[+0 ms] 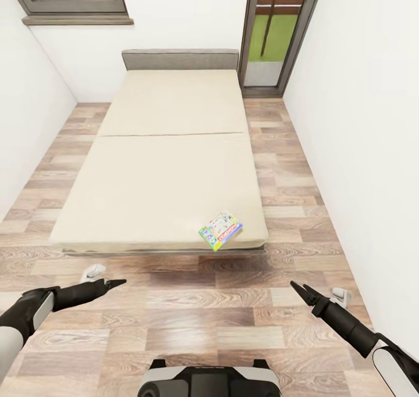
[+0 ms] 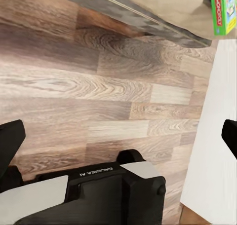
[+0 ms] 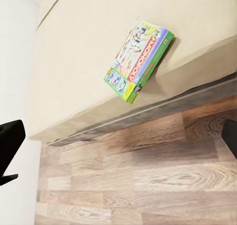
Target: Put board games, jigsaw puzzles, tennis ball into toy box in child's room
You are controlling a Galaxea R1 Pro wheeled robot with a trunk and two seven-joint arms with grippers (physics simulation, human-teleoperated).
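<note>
We read "MONOPOLY" in white letters on a red band across the thin green-edged rectangular board game box [image 3: 139, 57] lying on the beige mattress bed [image 3: 74, 62]. On the robot's dark trunk panel [image 2: 98, 185] we read "GALAXEA AI", printed upside down in the left wrist view.

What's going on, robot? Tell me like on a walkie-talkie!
Both claws, left and right, empty. Monopoly board game on bed corner, near right claw. Nothing in the way.

Ahead of you the bed [image 1: 157, 170] runs lengthwise, its headboard [image 1: 180, 59] against the far wall between a window and a glazed door. One board game [image 1: 220, 230] lies flat on the mattress at its near right corner, close to the foot edge. Your left gripper [image 1: 110, 283] and right gripper [image 1: 298, 289] hang over the floor [image 1: 203, 321] before the bed's foot.
</note>
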